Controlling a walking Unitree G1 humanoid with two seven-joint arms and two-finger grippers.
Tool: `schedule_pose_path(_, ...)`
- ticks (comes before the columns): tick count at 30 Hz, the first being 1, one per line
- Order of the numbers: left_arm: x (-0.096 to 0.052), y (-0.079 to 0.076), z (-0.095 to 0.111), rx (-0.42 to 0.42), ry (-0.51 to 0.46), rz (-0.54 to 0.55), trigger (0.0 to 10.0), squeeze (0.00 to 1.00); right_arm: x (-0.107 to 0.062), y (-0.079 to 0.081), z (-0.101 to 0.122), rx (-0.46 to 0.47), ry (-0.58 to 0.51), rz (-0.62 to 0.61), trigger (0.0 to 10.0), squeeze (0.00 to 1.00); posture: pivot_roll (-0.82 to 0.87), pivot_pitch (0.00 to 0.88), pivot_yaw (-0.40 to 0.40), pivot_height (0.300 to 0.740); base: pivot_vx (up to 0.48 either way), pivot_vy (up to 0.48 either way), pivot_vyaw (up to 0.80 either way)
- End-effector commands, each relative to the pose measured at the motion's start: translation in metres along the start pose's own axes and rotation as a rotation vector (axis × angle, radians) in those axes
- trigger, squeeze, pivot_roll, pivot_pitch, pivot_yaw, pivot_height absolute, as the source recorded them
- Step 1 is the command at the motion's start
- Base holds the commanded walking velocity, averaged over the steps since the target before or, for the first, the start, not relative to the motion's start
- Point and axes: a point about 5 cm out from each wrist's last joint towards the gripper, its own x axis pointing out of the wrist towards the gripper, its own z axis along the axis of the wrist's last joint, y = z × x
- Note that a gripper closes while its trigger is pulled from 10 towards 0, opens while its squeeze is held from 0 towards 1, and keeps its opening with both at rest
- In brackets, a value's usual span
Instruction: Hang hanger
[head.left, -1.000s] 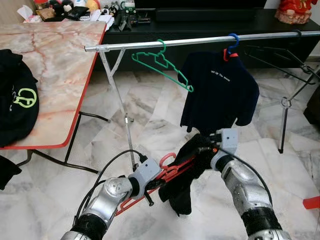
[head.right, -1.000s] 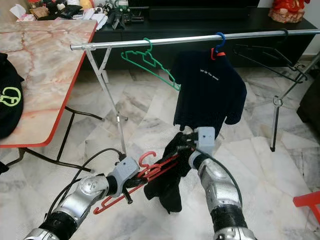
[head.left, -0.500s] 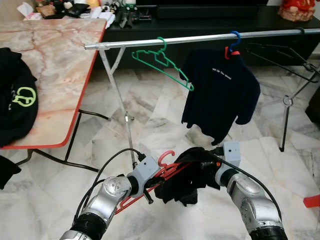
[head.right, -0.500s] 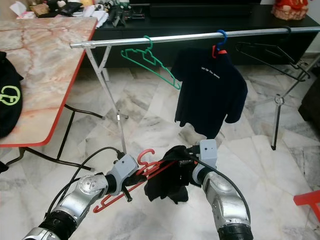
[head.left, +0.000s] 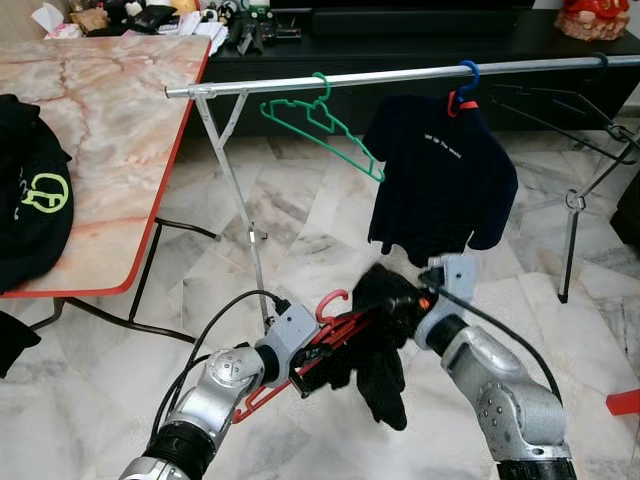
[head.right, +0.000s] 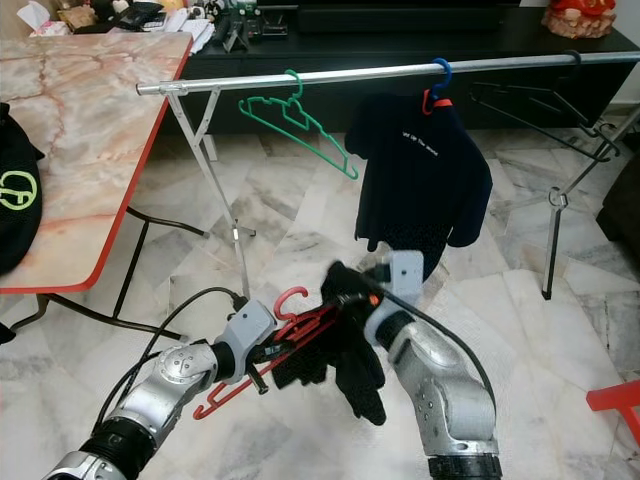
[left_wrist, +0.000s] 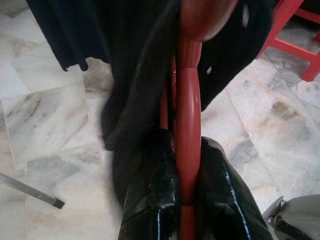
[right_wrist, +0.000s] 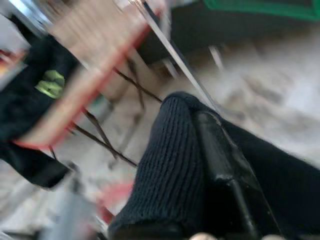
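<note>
A red hanger (head.left: 335, 335) lies low in front of me, and my left gripper (head.left: 303, 378) is shut on its bar; in the left wrist view the red hanger (left_wrist: 188, 125) runs between the two black fingers (left_wrist: 150, 200). A black knitted garment (head.left: 382, 352) is draped over the hanger's far end. My right gripper (head.left: 405, 300) is shut on this garment (right_wrist: 165, 165) near its top. Beyond them stands a silver clothes rail (head.left: 400, 78) carrying a green hanger (head.left: 325, 125) and a navy T-shirt (head.left: 440, 175) on a blue hanger (head.left: 465, 75).
A marble-topped table with a red edge (head.left: 110, 110) stands at the left, with a black garment bearing a green logo (head.left: 30, 200) on it. Black hangers (head.left: 560, 110) hang at the rail's right end. A dark cabinet (head.left: 400, 40) lies behind. A red stool (head.left: 625, 403) is at the right.
My right gripper has risen with the black garment, which now hangs longer below the hanger. The red hanger has tilted up slightly at its far end.
</note>
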Motion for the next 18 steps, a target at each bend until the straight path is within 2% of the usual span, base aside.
schedule_pose_path(1, 0.0, 0.0, -0.003, -0.007, 0.007, -0.004, 10.0, 0.0, -0.002, 0.0, 0.001, -0.013, -0.001, -0.001, 10.0, 0.0, -0.08, 0.203, 0.033, 0.74, 0.0, 0.0, 0.0)
schedule_pose_path(3, 0.0, -0.001, -0.002, -0.003, 0.008, -0.007, 10.0, 0.0, -0.006, -0.027, -0.014, -0.067, 0.079, -0.159, 10.0, 0.0, -0.08, 0.2, 0.031, 0.74, 0.0, 0.0, 0.0)
schedule_pose_path(4, 0.0, -0.001, -0.002, -0.003, 0.008, -0.007, 10.0, 0.0, -0.006, -0.027, -0.014, -0.067, 0.079, -0.159, 10.0, 0.0, -0.08, 0.2, 0.031, 0.74, 0.0, 0.0, 0.0)
schedule_pose_path(6, 0.0, 0.001, -0.001, -0.007, 0.001, 0.005, 10.0, 0.0, -0.017, -0.06, -0.028, -0.063, 0.149, -0.342, 10.0, 0.0, -0.08, 0.198, 0.026, 0.74, 0.0, 0.0, 0.0)
schedule_pose_path(7, 0.0, 0.001, -0.001, -0.009, -0.001, 0.007, 10.0, 0.0, -0.019, -0.063, -0.03, -0.059, 0.155, -0.355, 10.0, 0.0, -0.08, 0.198, 0.026, 0.74, 0.0, 0.0, 0.0)
schedule_pose_path(13, -0.001, 0.003, -0.001, -0.011, -0.004, 0.011, 10.0, 0.0, -0.023, -0.063, -0.033, -0.047, 0.184, -0.355, 10.0, 0.0, -0.08, 0.2, 0.026, 0.74, 0.0, 0.0, 0.0)
schedule_pose_path(16, -0.001, 0.004, -0.001, -0.016, -0.006, 0.016, 10.0, 0.0, -0.017, -0.051, -0.03, -0.056, 0.157, -0.267, 10.0, 0.0, -0.08, 0.2, 0.026, 0.74, 0.0, 0.0, 0.0)
schedule_pose_path(18, -0.001, 0.004, -0.001, -0.019, -0.006, 0.017, 10.0, 0.0, -0.012, -0.036, -0.023, -0.012, 0.098, -0.159, 10.0, 0.0, -0.07, 0.198, 0.027, 0.74, 0.0, 0.0, 0.0)
